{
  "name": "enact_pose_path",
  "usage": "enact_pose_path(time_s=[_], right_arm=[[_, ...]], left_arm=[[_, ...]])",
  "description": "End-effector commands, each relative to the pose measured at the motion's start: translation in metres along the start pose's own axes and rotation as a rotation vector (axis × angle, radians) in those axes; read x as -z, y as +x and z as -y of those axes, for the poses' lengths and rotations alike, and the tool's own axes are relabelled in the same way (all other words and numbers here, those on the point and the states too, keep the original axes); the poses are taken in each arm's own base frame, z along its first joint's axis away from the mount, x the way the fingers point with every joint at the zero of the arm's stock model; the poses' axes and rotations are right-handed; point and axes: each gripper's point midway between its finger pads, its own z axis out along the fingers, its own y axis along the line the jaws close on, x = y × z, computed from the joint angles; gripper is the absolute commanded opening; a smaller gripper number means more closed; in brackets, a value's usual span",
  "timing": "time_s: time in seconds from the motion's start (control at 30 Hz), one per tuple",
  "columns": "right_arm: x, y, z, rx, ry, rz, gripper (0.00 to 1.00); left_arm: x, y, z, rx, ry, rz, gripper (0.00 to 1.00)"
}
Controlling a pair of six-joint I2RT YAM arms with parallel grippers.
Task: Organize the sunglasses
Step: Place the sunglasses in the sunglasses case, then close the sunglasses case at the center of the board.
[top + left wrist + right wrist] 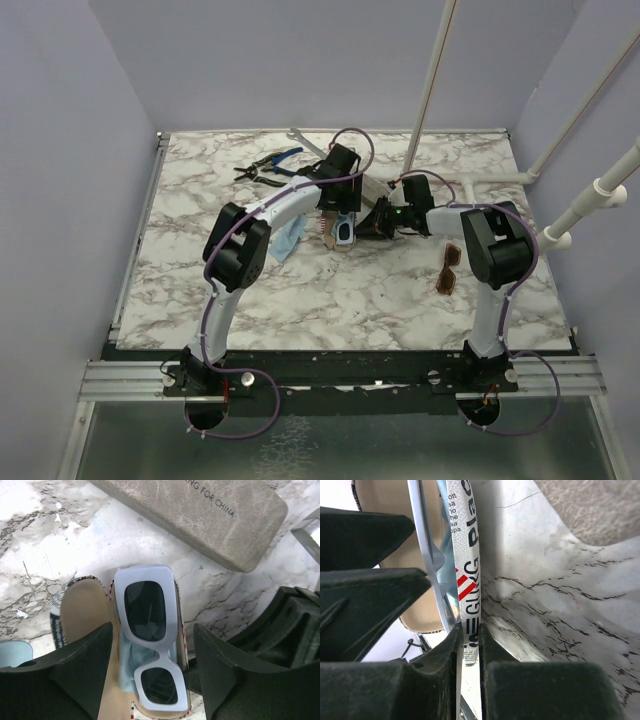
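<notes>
R gripper (468, 642) is clamped tight on the printed rim (466, 555) of the open case (82, 615), prob to pin it down so it can't slide or flip shut. L gripper (152, 630) hangs right over that case w/ fingers apart, one each side of it, gripping nothing. White sunglasses (149, 649) lie inside the case, lenses up, on a bit of blue cloth (129, 672). Amber sunglasses (448, 268), the pair not yet put away, sit on the table (200, 280) well apart from the case, on the R arm's side, w/ nothing holding them. Grey case (200, 515) lies closed just beyond the open case. My guess: L arm is lined up to close the lid or nudge the white pair in
</notes>
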Motion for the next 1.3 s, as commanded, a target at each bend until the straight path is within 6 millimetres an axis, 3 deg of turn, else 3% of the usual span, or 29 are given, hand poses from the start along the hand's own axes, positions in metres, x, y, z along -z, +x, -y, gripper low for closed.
enact_pose_path(time_s=[0.0, 0.17, 0.3, 0.37, 0.43, 0.53, 0.63, 0.7, 0.8, 0.93, 1.07, 1.27], right_arm=[[-0.002, 0.000, 0.011, -0.004, 0.049, 0.002, 0.14], [-0.002, 0.000, 0.012, -0.002, 0.052, 0.003, 0.13], [-0.002, 0.000, 0.011, 0.001, 0.053, 0.003, 0.13], [-0.002, -0.001, 0.011, 0.003, 0.053, 0.005, 0.13], [-0.002, -0.001, 0.012, 0.004, 0.054, 0.004, 0.13], [-0.002, -0.001, 0.012, 0.009, 0.055, 0.005, 0.13], [-0.002, -0.002, 0.012, 0.015, 0.058, 0.006, 0.13], [-0.003, -0.002, 0.012, 0.023, 0.061, 0.006, 0.13], [-0.003, -0.004, 0.013, 0.030, 0.066, 0.005, 0.13], [-0.003, -0.006, 0.012, 0.041, 0.065, 0.006, 0.13], [-0.003, -0.007, 0.010, 0.047, 0.066, 0.013, 0.12], [-0.003, -0.009, 0.010, 0.060, 0.068, 0.015, 0.11]], left_arm=[[0.028, -0.014, 0.004, -0.021, 0.014, 0.017, 0.67], [0.040, -0.024, 0.011, -0.036, 0.040, 0.034, 0.67], [0.067, -0.043, 0.024, -0.114, 0.104, 0.067, 0.65], [0.081, -0.054, 0.020, -0.156, 0.119, 0.086, 0.63], [0.091, -0.063, 0.000, -0.175, 0.092, 0.100, 0.59], [0.096, -0.068, -0.058, -0.164, -0.046, 0.109, 0.50], [0.092, -0.052, -0.101, -0.204, -0.155, 0.076, 0.45], [0.083, -0.034, -0.111, -0.231, -0.174, 0.035, 0.41], [0.065, -0.011, -0.102, -0.250, -0.135, -0.018, 0.38], [0.045, 0.002, -0.074, -0.316, -0.090, -0.040, 0.35], [0.036, 0.009, -0.046, -0.330, -0.039, -0.037, 0.31], [0.029, 0.017, -0.021, -0.344, -0.003, -0.028, 0.26]])
